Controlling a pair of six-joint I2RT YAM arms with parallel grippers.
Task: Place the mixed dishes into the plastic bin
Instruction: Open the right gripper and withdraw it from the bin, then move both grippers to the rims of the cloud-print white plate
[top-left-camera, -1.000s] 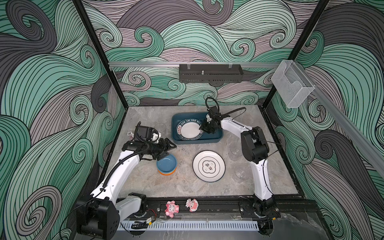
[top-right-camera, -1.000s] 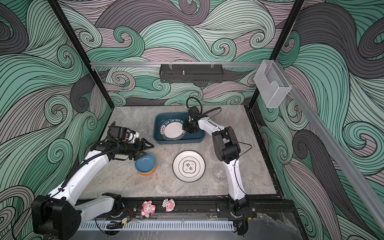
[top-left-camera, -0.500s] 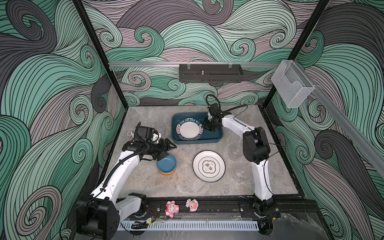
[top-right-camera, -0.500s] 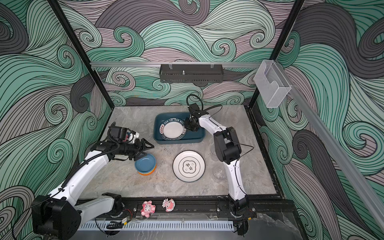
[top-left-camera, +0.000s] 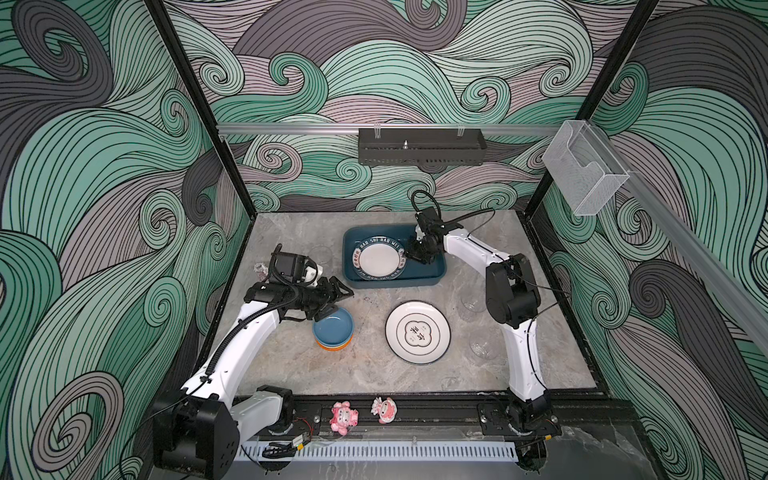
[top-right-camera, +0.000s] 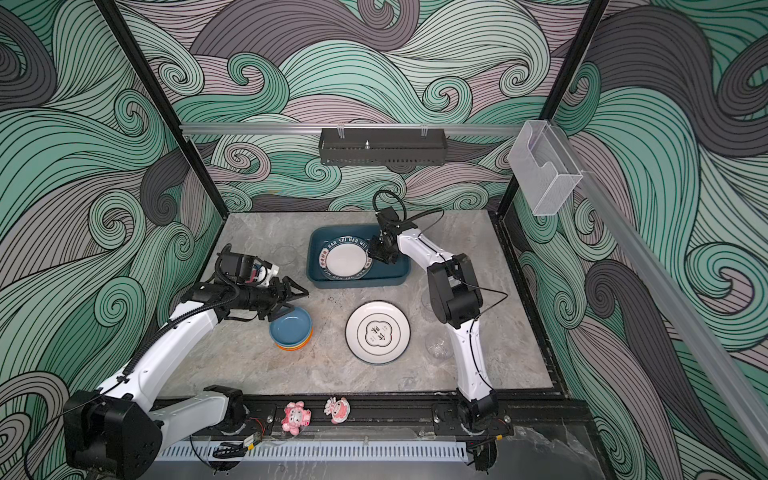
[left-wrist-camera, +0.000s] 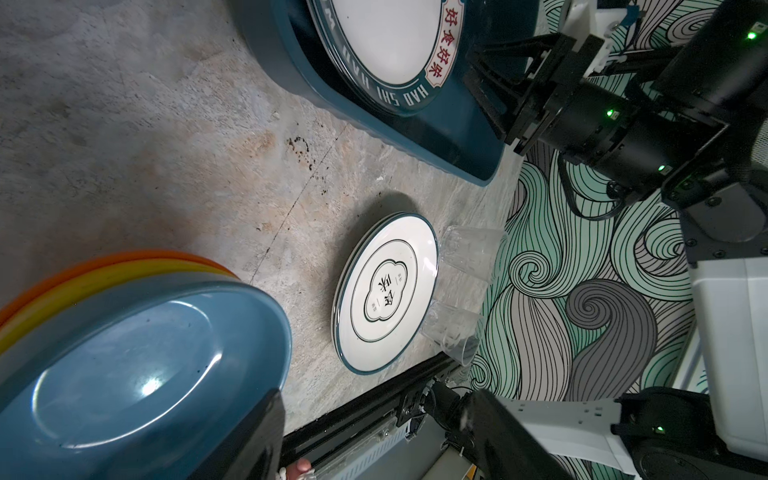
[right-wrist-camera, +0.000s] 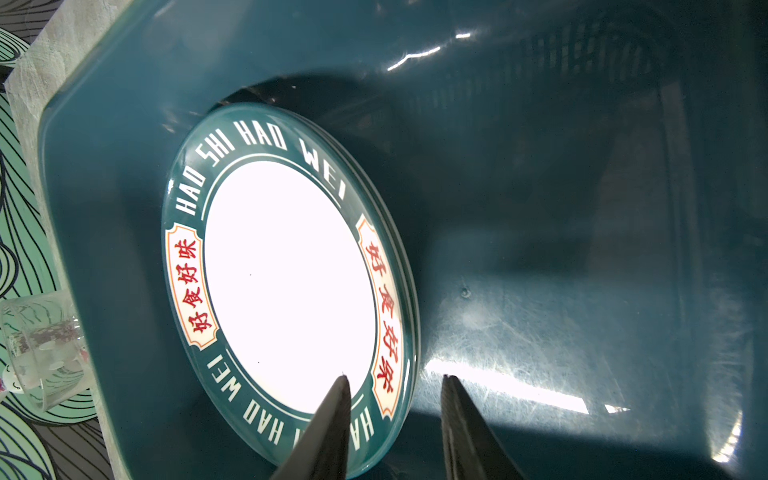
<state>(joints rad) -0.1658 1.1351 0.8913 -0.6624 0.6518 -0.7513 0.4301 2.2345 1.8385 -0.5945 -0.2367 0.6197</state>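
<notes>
The plastic bin (top-left-camera: 432, 276) (top-right-camera: 395, 276) (right-wrist-camera: 582, 208) stands at the back middle with a white lettered plate (top-left-camera: 380, 259) (top-right-camera: 345, 259) (right-wrist-camera: 286, 286) lying in it. My right gripper (top-left-camera: 417, 255) (right-wrist-camera: 395, 378) is inside the bin, open, its fingers either side of that plate's rim without touching it. A second plate (top-left-camera: 417, 332) (left-wrist-camera: 384, 291) lies on the table. A stack of bowls (top-left-camera: 333, 328) (left-wrist-camera: 137, 365), blue on top, sits left of it. My left gripper (top-left-camera: 338, 301) (left-wrist-camera: 374, 399) hovers open over the stack's edge. Clear glasses (top-left-camera: 471, 303) (top-left-camera: 482, 349) (top-left-camera: 320, 253) stand around.
My right arm's elbow (top-left-camera: 511, 291) rises beside the two right-hand glasses. Two pink figurines (top-left-camera: 344, 417) (top-left-camera: 384, 409) sit on the front rail. A black shelf (top-left-camera: 422, 145) hangs on the back wall and a white wire-mesh basket (top-left-camera: 586, 170) on the right rail.
The right gripper's jaws have spread apart at the plate's rim inside the bin. The left arm has hardly moved.
</notes>
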